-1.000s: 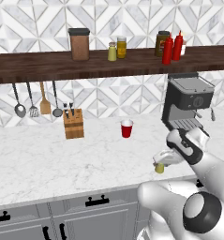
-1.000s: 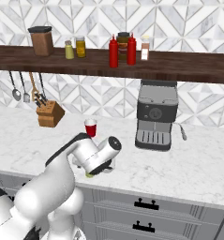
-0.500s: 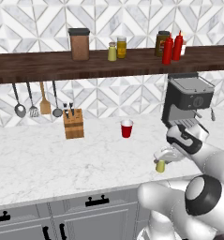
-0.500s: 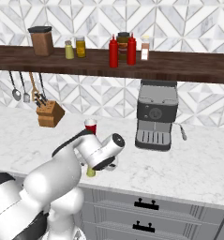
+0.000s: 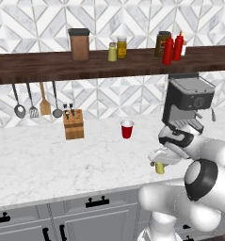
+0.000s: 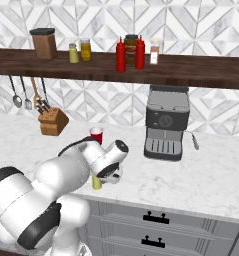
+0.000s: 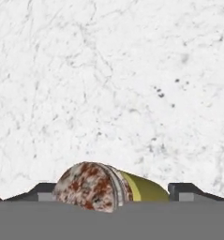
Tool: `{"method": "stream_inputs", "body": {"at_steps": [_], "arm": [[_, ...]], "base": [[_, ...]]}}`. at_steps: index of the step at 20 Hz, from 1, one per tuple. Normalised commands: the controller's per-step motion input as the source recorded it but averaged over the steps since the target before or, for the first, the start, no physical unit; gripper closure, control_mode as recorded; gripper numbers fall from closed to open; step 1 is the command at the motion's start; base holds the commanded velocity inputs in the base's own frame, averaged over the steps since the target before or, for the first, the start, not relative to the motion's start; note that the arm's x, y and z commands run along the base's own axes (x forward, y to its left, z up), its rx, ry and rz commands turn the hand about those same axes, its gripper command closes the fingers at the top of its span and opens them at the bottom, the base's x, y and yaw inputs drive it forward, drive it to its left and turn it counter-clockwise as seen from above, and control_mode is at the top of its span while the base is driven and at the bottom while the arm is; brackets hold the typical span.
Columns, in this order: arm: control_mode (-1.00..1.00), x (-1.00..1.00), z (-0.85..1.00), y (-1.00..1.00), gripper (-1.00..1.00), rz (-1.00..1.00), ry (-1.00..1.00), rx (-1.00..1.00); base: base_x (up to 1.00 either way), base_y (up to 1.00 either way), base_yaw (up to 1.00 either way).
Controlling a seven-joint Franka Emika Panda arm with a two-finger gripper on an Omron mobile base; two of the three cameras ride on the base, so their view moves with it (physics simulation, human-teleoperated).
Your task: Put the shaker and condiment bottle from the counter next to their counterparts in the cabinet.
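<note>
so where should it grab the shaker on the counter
Around the yellow-green body just below the cap, coming straight down. The shaker stands upright on the counter, and the gripper already straddles it from above, one finger on each side.

**Arm folded low, hand pointed down**

The white arm is seen bent sharply forward from its base, with the wrist turned so that the hand [image 5: 160, 160] is aimed down at the surface [image 7: 108, 84]. The hand [image 6: 102, 176] is visible by the shaker in the base views. In the hand view, the two dark fingertips [image 7: 186, 190] are set apart on either side of the shaker [image 7: 104, 185]; contact cannot be judged, though the jaws seem not fully closed.
</note>
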Motion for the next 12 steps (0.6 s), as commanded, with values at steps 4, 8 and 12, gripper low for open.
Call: {"method": "stream_inputs", "body": {"at_steps": [4,8,12], "arm": [[-1.0,0.19,-0.27,-0.03,1.0,0.0,0.15,0.0],[-1.0,0.05,-0.09,-0.1,1.0,0.0,0.05,0.0],[-1.0,0.0,0.26,-0.02,1.0,0.0,-0.06,0.01]], "base": [[0.0,0.0,0.0],[0.0,0.0,0.0],[0.0,0.0,0.0]]}}
